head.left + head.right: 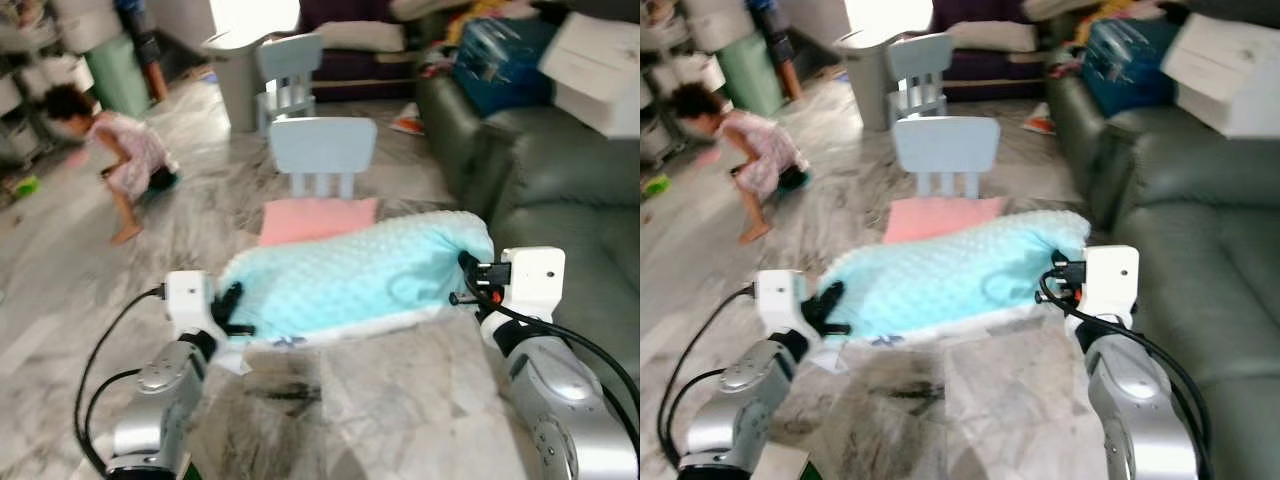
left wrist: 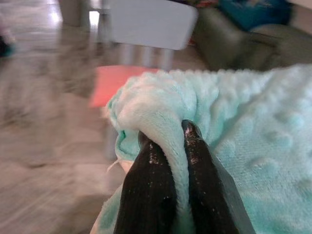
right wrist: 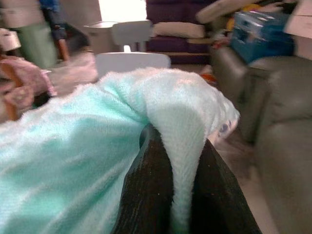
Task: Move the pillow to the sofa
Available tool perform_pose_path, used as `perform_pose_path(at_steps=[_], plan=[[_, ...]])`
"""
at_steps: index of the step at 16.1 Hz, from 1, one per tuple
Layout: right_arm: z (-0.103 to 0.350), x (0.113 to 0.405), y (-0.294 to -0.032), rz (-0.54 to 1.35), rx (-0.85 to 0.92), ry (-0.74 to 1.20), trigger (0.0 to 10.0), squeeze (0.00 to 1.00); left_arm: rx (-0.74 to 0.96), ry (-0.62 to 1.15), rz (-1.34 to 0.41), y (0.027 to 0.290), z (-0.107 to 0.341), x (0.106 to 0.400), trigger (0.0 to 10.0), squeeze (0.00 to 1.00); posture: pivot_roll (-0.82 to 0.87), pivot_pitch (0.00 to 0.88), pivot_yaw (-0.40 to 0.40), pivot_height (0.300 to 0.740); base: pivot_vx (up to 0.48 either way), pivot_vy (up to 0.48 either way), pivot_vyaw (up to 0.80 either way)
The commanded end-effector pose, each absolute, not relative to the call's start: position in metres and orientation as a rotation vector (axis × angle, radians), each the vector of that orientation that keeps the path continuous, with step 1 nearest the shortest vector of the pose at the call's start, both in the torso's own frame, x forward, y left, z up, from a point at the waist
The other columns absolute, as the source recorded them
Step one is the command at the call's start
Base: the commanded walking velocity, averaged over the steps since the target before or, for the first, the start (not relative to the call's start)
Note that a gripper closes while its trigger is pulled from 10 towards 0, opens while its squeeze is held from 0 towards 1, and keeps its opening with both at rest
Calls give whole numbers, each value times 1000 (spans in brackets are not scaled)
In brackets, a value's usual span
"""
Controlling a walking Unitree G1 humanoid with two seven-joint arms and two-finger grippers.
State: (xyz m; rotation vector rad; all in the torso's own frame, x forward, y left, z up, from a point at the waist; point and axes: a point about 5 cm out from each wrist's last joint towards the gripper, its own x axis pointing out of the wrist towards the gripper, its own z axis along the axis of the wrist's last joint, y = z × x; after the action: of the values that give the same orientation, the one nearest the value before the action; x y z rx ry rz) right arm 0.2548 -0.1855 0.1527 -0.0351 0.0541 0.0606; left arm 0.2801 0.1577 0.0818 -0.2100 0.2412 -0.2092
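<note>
My two arms are silver, with rounded metallic forearm shells. Each wrist carries a white block housing with small dark screw points. Black cables loop from both housings back along the forearms. My left gripper (image 1: 232,310) and right gripper (image 1: 468,278) each have two long, glossy black fingers (image 2: 146,195)

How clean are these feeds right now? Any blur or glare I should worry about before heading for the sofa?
Left eye view: soft motion blur, the person smeared, bright window glare top centre. Left wrist view: left gripper pinching the pillow is sharp, floor behind streaked. Right wrist view: right gripper and the sofa blurred.
</note>
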Motion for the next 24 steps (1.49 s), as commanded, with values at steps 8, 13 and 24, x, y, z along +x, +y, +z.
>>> perform_pose_path(at_steps=[8,13,24], plan=[[161,254,-191,36,-51,33,10000,0,-264,220,-227,159,88,287,10000,0,-229,0,39,740,0,0,-800],[161,252,-192,30,-50,35,10000,0,-295,231,-237,159,87,287,10000,0,-237,0,44,740,0,0,-800],[161,249,-189,27,-44,35,10000,0,-307,300,-311,152,84,285,10000,0,-240,0,57,740,245,0,-484]])
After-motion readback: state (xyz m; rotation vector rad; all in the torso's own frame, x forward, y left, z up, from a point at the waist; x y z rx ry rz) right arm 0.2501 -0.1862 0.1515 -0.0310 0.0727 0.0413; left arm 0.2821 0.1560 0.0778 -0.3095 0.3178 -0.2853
